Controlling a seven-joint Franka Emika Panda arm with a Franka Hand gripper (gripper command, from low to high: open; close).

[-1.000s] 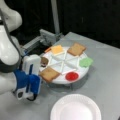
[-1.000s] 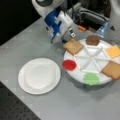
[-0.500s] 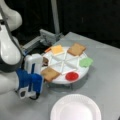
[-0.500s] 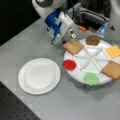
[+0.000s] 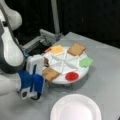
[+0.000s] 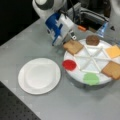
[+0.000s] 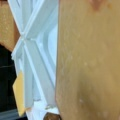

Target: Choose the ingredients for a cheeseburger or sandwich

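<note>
Gripper [image 6: 71, 40] at toast square [image 6: 73, 46], tray's [image 6: 82, 75] ten-o'clock edge | jaws: cannot tell | toast likely light, stiff; grip outer edge.

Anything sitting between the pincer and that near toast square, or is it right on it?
Nothing visible stands between them. The pincer sits at the edge of the toast square in the divided tray; the right half of the wrist view is filled by toast.
</note>
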